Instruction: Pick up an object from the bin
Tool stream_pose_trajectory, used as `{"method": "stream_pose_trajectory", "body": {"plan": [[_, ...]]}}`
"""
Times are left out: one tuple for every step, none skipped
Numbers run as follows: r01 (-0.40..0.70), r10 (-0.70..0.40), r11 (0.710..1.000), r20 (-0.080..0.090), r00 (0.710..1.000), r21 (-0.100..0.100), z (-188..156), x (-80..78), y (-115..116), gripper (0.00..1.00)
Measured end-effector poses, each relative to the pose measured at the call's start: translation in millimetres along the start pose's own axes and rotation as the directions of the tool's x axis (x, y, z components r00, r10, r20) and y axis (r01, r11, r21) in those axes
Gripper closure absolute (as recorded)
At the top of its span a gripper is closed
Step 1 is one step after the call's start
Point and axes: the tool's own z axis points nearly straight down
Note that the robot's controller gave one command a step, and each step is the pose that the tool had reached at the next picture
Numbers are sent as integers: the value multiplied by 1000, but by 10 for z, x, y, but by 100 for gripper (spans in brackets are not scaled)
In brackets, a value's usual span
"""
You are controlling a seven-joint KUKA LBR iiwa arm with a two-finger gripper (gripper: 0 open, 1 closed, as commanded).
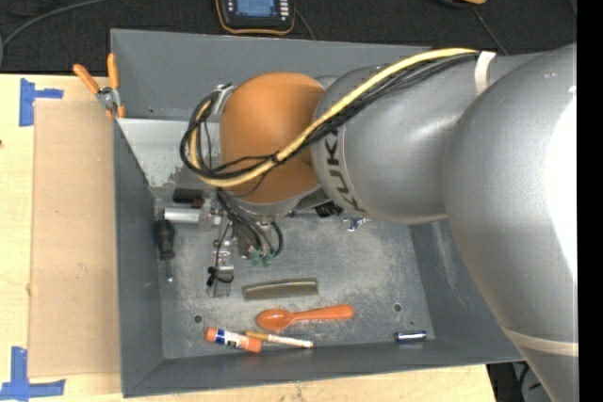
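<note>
My gripper (223, 261) hangs below the orange wrist cover in the left middle of the bin, its tip low over the bin floor. Just right of and in front of it lies a flat olive-brown bar (280, 288). An orange plastic spoon (303, 316) lies in front of the bar, bowl to the left. Near the front wall lies a white marker with an orange cap and a blue band (232, 339), and a thin white stick (285, 341) rests beside it. Nothing shows in the gripper's grasp.
A small black thing (165, 240) and a grey cylinder (183, 215) lie by the left wall. A small blue-and-white item (411, 335) sits in the front right corner. The big arm covers the right and back of the bin.
</note>
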Motion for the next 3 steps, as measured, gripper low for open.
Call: {"method": "stream_pose_trajectory", "body": {"plan": [[-5,5,1000,7,1000,-1,-37,-23,-13,0],[212,-212,977,-2,977,1,870,78,-861,0],[23,-23,1000,13,1000,-5,107,47,-978,0]]}}
